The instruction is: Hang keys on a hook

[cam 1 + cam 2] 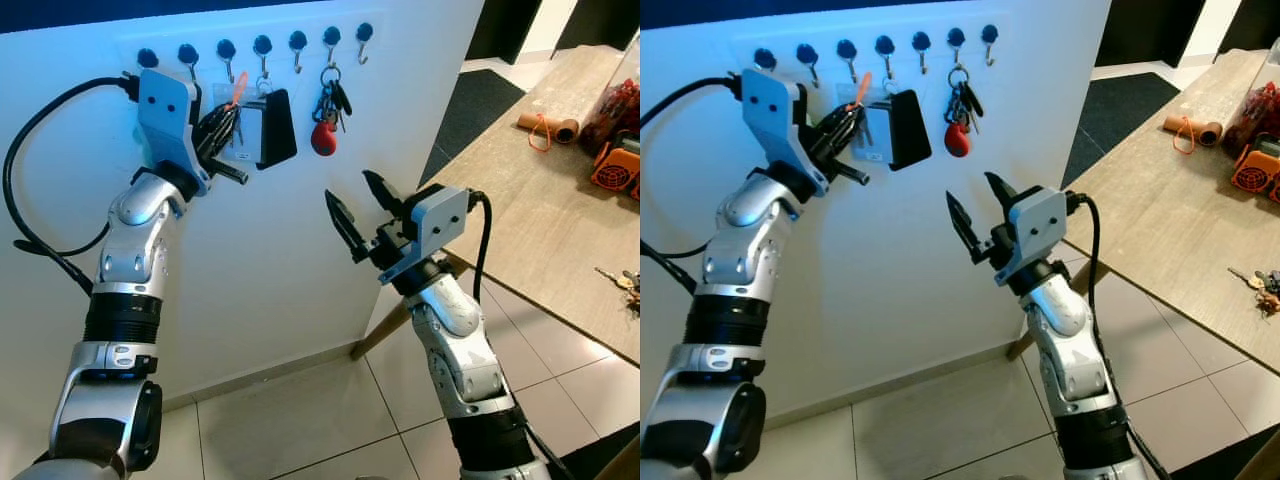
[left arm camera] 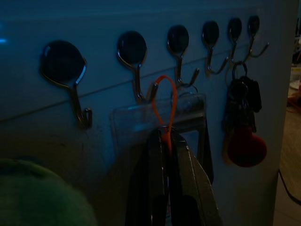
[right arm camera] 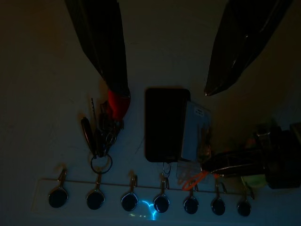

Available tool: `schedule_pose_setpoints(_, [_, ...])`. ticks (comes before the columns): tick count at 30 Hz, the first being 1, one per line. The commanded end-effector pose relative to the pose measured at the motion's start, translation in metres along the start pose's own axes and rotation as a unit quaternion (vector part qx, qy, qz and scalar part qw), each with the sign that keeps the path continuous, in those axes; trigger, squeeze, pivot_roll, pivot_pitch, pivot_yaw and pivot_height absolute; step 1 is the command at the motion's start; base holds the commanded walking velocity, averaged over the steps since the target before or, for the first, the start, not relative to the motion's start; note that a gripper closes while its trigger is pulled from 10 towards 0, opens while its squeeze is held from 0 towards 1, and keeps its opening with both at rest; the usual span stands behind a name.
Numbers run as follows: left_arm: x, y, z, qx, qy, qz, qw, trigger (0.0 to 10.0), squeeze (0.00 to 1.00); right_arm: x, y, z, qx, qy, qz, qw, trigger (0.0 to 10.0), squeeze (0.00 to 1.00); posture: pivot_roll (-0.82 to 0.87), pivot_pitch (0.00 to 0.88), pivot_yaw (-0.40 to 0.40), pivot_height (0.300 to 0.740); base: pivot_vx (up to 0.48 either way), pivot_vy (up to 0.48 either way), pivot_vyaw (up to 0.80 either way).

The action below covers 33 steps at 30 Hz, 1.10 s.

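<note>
In our left wrist view, the left gripper (image 2: 165, 155) is pinching an orange loop (image 2: 163, 106) at 12 o'clock, touching a hook (image 2: 136, 70). Our head views are showing the right gripper (image 1: 358, 212) hanging wide open, holding nothing, at 5 o'clock from the red-fobbed keys (image 1: 327, 115).

A white wall (image 1: 250, 260) carries a row of seven hooks (image 1: 263, 52) near its top. From one hook toward the right hangs a bunch of keys (image 1: 332, 100) with a red fob (image 1: 323, 138). Further left hang a black card holder (image 1: 276, 128) and a clear badge sleeve (image 2: 160, 123), its orange loop (image 2: 165, 101) by a hook.

To the right stands a wooden bench (image 1: 540, 220). On it lie a cardboard roll (image 1: 548, 126), an orange tool (image 1: 615, 165), a red bag (image 1: 615, 105) and, near the front edge, loose keys (image 1: 620, 280). Below is a tiled floor (image 1: 330, 420).
</note>
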<state>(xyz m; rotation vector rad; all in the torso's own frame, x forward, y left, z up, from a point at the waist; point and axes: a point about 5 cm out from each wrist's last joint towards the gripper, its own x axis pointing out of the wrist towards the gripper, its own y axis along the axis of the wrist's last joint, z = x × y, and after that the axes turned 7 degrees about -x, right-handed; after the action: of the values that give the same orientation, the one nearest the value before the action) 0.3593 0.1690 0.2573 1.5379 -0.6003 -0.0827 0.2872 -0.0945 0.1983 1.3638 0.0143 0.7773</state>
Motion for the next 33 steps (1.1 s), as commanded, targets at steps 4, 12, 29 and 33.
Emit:
schedule_pose_setpoints(4, [-0.005,0.004,-0.005,-0.014,0.007,0.032,0.999,10.0,0.00,-0.001,0.003,-0.004,0.004,0.008,0.007,1.000,10.0,0.00,0.03,0.059,-0.019,0.740,0.000,0.000,0.00])
schedule_pose_setpoints(12, [-0.009,0.001,-0.005,-0.009,0.004,0.028,1.000,10.0,0.00,-0.001,0.002,-0.004,0.006,0.008,0.005,1.000,10.0,0.00,0.03,0.064,-0.019,0.740,0.000,0.000,0.00])
schedule_pose_setpoints(29, [-0.016,-0.010,-0.025,0.019,0.069,0.002,0.997,10.0,0.00,-0.001,0.001,-0.005,0.008,0.011,0.001,1.000,10.0,0.00,0.03,0.071,-0.020,0.740,0.000,0.000,0.00])
schedule_pose_setpoints(33, [-0.017,-0.010,-0.025,0.033,0.064,0.002,0.997,10.0,0.00,-0.002,0.002,-0.005,0.008,0.010,0.003,1.000,10.0,0.00,0.03,0.073,-0.018,0.740,0.000,0.000,0.00])
